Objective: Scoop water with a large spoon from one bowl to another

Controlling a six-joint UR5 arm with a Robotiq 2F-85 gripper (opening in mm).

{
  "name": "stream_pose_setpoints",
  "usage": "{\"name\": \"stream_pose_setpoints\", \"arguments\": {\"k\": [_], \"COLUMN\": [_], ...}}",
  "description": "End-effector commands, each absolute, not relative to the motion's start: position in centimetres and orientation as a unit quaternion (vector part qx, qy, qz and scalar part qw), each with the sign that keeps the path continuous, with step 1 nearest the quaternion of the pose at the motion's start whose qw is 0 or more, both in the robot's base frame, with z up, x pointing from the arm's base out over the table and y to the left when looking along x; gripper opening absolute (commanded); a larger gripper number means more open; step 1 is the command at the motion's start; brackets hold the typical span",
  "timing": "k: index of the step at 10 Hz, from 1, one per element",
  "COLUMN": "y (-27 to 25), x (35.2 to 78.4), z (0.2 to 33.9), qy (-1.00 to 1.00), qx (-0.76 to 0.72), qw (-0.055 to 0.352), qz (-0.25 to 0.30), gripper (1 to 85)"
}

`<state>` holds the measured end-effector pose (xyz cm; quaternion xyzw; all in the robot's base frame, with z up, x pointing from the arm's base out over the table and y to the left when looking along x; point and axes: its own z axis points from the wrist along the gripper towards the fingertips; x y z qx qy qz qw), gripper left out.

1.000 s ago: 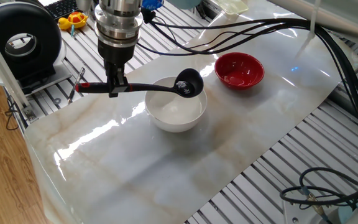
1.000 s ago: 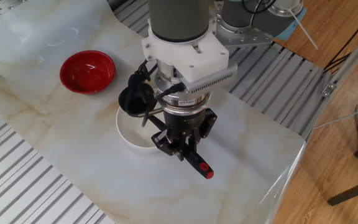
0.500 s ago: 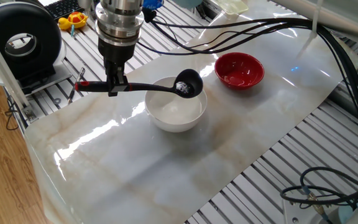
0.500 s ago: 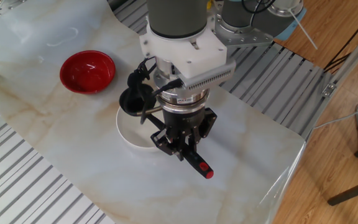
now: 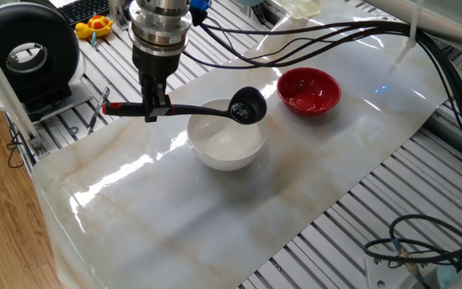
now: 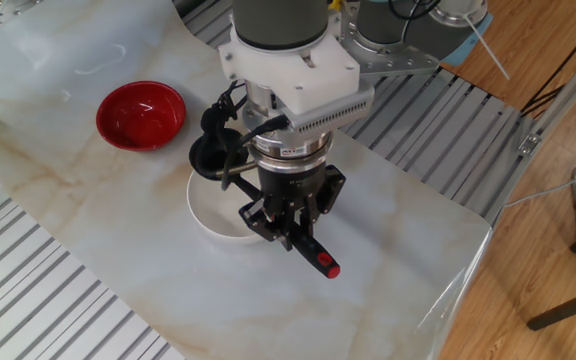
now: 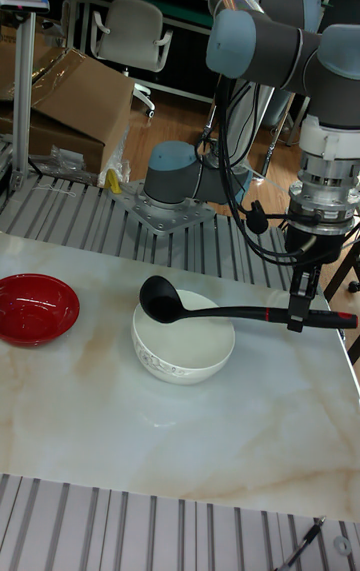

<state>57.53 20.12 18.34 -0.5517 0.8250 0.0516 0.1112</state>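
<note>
the gripper [image 5: 152,112] is clamped on the handle of the large spoon [image 5: 207,111], its fingers closed tight around the black shaft a little way in from the red tip, so the ladle juts out level with its scoop [image 5: 248,105] held above the far rim of the white bowl [image 5: 225,146], on the side facing the red bowl [image 5: 309,91]. judging by that height and placement, the scoop is out of the white bowl and the carry toward the red bowl is the step in hand; whether it holds any water cannot be made out, only a faint glint inside it. the next move would call for sliding the ladle sideways while keeping the scoop level, since any tilt would spill onto the marble table [image 5: 175,209], then rolling the wrist over the red bowl, which sits near but apart from the white one. the tall fixed view gives the clearest side profile: the spoon [image 7: 240,311] is seen horizontal, its scoop [image 7: 159,298] raised just over the white bowl's [image 7: 183,341] rim and the red bowl [image 7: 36,308] off to one side. the other fixed view instead looks down the wrist, where the gripper [image 6: 288,224] hides much of the white bowl [image 6: 208,212] and only the handle's red tip [image 6: 332,270] pokes out clearly.
</note>
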Motion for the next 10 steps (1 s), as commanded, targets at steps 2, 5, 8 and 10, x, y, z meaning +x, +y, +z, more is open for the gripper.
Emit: {"name": "stream_pose_setpoints", "arguments": {"k": [2,5,8,10], "y": [20.9,20.3,18.5,17.2], "x": [57.9,57.7,56.5,55.8], "z": [18.9,18.9,19.6,19.5], "qy": [0.83,0.829,0.826,0.824], "qx": [-0.539,-0.543,-0.549,-0.553], "qw": [0.129,0.123,0.112,0.115], "qz": [0.064,0.058,0.057,0.058], "gripper": [1.3,1.3,1.3,1.3]}}
